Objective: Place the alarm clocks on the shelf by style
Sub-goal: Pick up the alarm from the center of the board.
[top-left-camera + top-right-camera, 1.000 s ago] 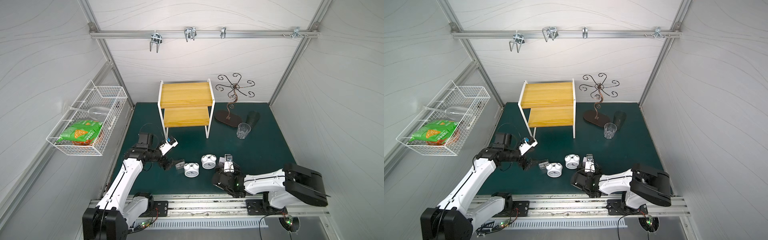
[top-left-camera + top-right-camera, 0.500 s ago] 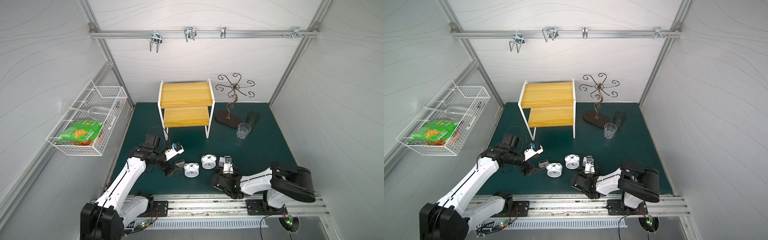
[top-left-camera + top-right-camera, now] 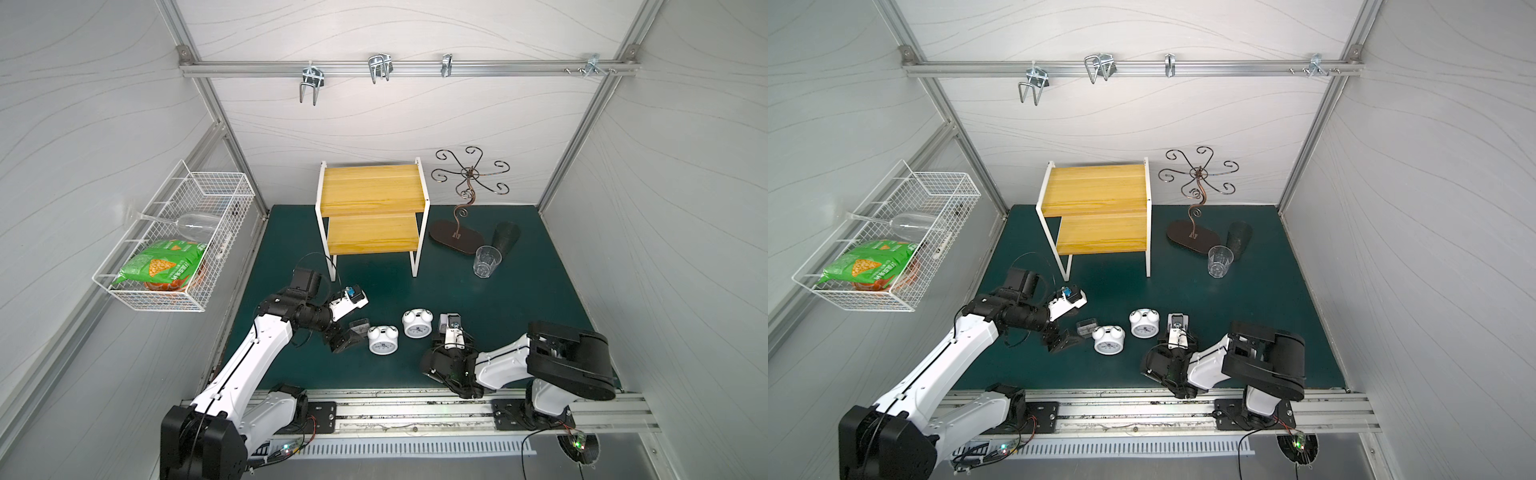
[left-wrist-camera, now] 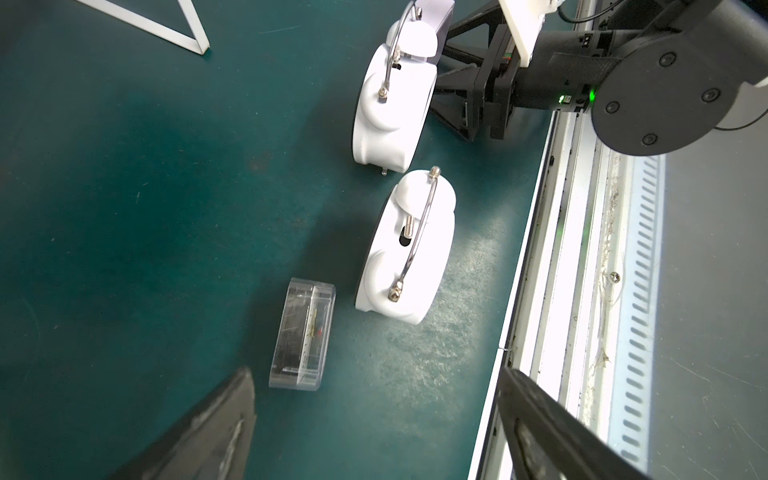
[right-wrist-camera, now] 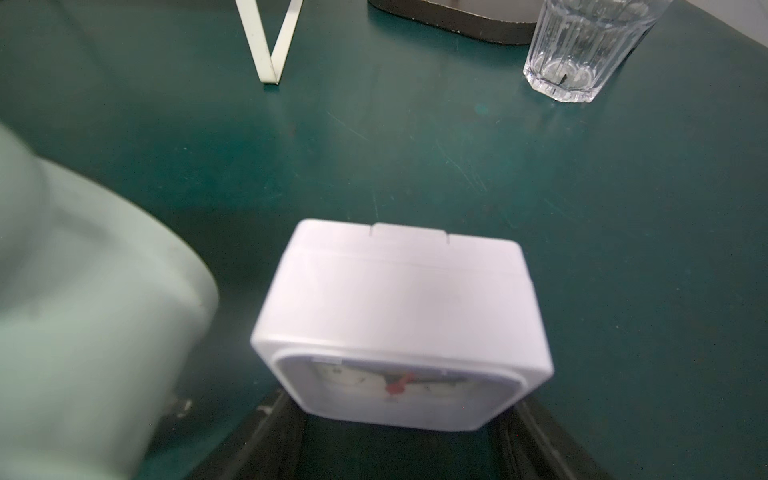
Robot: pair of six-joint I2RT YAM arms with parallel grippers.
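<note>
Four alarm clocks (image 3: 383, 339) stand on the green mat (image 3: 519, 299), all well short of the shelf (image 3: 370, 208), the two-tier yellow stand beyond both arms.

The left gripper (image 4: 374, 434) hangs with its jaws spread wide. The clear-cased square clock (image 4: 302, 332) sits just ahead of one finger (image 4: 208, 432), untouched. The nearer round clock (image 4: 405, 253) is just beside it and the farther round clock (image 4: 390, 99) is beyond, toward the right arm. This pair stands between the two grippers.

The right gripper (image 5: 399, 453) has the white square clock (image 5: 399, 328) between its jaws. Whether they pinch it or only flank it cannot be told. Ahead of this gripper lies open mat, then a shelf leg (image 5: 270, 41). Off to one side is a drinking glass (image 5: 582, 54), with a dark tumbler (image 3: 505, 237) and a scrolled metal stand (image 3: 456, 241) near it.

The count is two round twin-bell clocks, one white square clock and one clear clock. There is also one glass, one tumbler, one stand and one wire basket (image 3: 216, 183). The basket hangs on the wall beyond the left arm and holds a green snack bag (image 3: 164, 264) and a stemmed glass (image 3: 195, 226) on its side.
</note>
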